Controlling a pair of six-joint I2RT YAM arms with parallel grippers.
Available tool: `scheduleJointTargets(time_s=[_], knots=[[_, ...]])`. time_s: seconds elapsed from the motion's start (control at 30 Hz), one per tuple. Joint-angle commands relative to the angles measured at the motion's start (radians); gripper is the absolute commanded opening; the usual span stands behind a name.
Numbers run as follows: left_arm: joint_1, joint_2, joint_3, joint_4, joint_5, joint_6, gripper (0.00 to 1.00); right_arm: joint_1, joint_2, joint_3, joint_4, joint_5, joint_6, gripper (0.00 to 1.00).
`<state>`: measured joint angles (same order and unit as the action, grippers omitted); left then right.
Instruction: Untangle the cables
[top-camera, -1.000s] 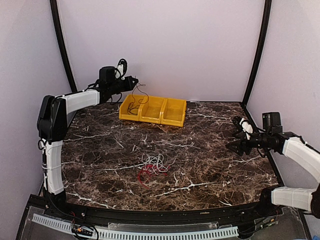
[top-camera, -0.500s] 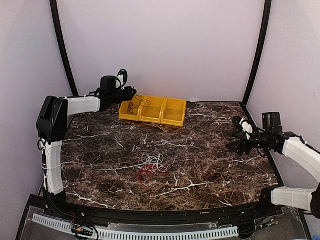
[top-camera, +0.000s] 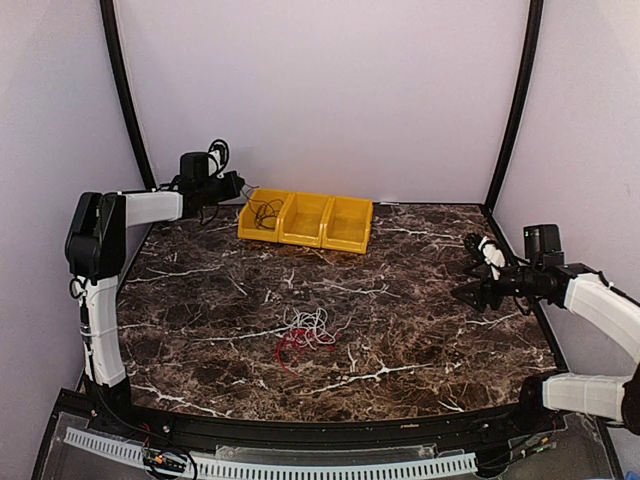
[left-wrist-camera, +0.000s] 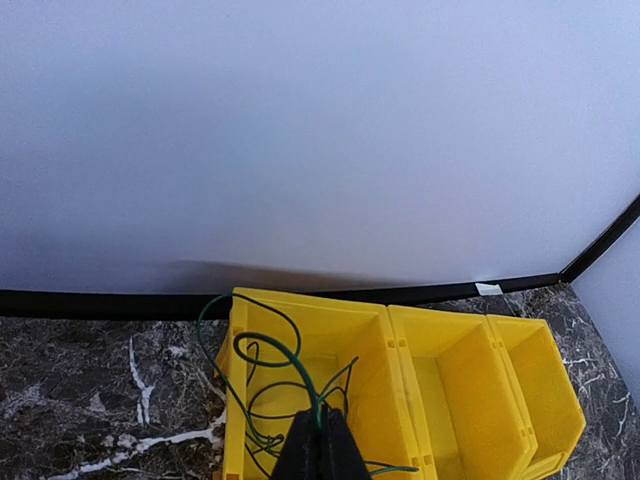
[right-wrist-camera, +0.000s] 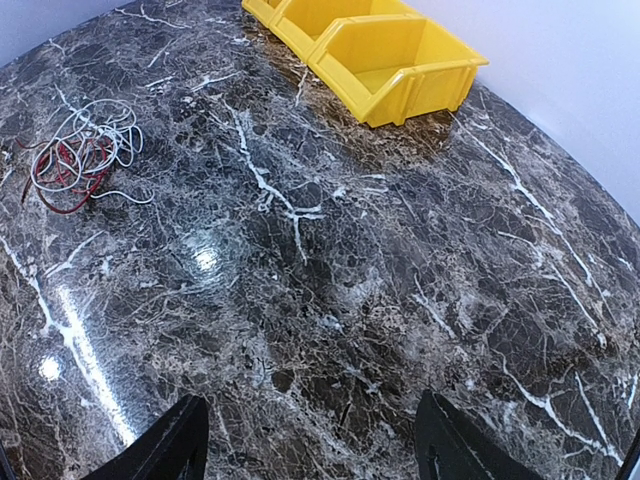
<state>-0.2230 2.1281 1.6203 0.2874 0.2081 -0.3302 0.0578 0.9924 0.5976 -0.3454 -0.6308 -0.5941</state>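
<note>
Pulling left end effector (left-wrist-camera: 320, 445) back leftward since a second ago | closed, green cable (left-wrist-camera: 262, 350) apparently still pinched (loops now lie in the bin (left-wrist-camera: 310, 300), so one cable is out) | right end effector (right-wrist-camera: 312, 450) wide open, empty | red-white tangle (top-camera: 308, 330) on desk (top-camera: 420, 330), I'd go there next.

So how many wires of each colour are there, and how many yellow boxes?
Thin green wire: 1
Thin white wire: 1, as far as the tangle shows
Thin red wire: 1, as far as the tangle shows
Yellow plastic bins: 3
Total: 6
</note>
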Motion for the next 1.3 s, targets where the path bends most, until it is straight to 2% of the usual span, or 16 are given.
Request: scheduleJointTargets(time_s=[0.0, 0.13, 0.27, 0.53, 0.73, 0.97, 1.1, 1.27], knots=[[-0.004, -0.041, -0.019, -0.023, 0.071, -0.04, 0.0, -0.006, 0.004, 0.0, 0.006, 0.0, -0.011, 0.73], [-0.006, -0.057, -0.063, -0.022, 0.156, -0.094, 0.0, -0.007, 0.003, -0.001, 0.005, -0.001, -0.01, 0.73], [-0.016, -0.084, -0.135, 0.012, 0.172, -0.109, 0.0, -0.006, 0.01, 0.003, 0.0, -0.006, -0.013, 0.73], [-0.04, -0.029, -0.087, -0.011, 0.183, -0.121, 0.0, -0.006, 0.043, 0.019, -0.023, -0.015, -0.022, 0.72], [-0.043, 0.038, 0.01, -0.077, 0.055, -0.142, 0.0, -0.006, 0.036, 0.014, -0.021, -0.014, -0.023, 0.73], [-0.044, 0.152, 0.223, -0.212, -0.146, -0.123, 0.0, -0.006, 0.046, 0.016, -0.022, -0.012, -0.023, 0.73], [-0.044, 0.168, 0.274, -0.263, -0.258, -0.075, 0.0, -0.007, 0.047, 0.015, -0.022, -0.01, -0.023, 0.73], [-0.044, 0.162, 0.295, -0.335, -0.323, -0.001, 0.0, -0.007, 0.058, 0.017, -0.023, -0.01, -0.024, 0.72]])
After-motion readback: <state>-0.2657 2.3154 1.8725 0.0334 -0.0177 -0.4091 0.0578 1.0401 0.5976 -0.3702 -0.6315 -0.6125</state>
